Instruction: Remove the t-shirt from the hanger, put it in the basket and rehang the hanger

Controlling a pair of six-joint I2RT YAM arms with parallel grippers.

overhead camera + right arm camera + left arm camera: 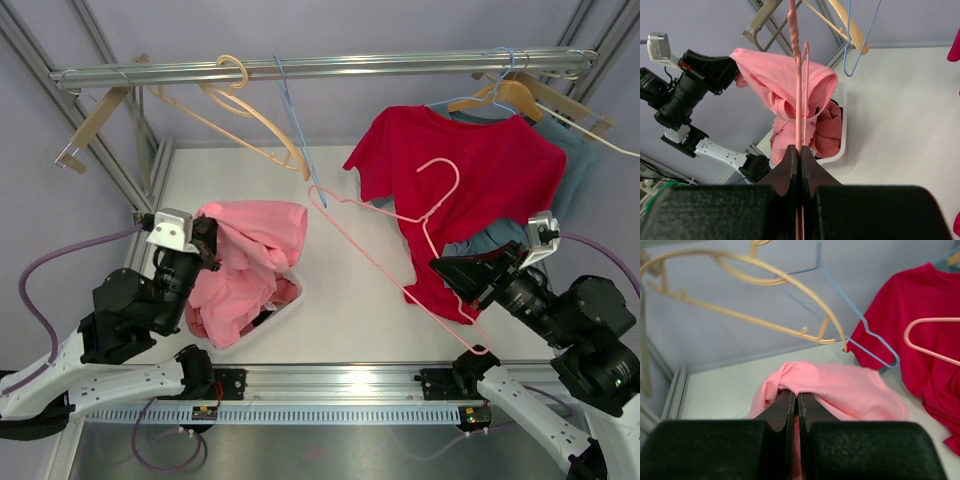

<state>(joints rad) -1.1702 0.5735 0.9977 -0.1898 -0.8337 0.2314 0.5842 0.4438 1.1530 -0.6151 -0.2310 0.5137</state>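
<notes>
Pinching a fold of the pink t-shirt [255,250] at the lower left of the top view, the left pincer [207,246] is closed on cloth, with the rest of the shirt slumped over the white basket [287,312] beneath it. The right pincer [799,151], at the lower right of that view, is shut on the thin pink hanger [798,90], which looks bare and apart from the shirt, so the separation seems done. Trouble is most likely at the release: much of the shirt bulges above and over the basket rim, and letting go from this spot could let it slide out onto the tabletop [350,300]. The hanger is the other worry; its hook lies across the red t-shirt [480,165] hanging from the rail [350,67] at upper right, and a careless swing could snag that cloth or drag it off
</notes>
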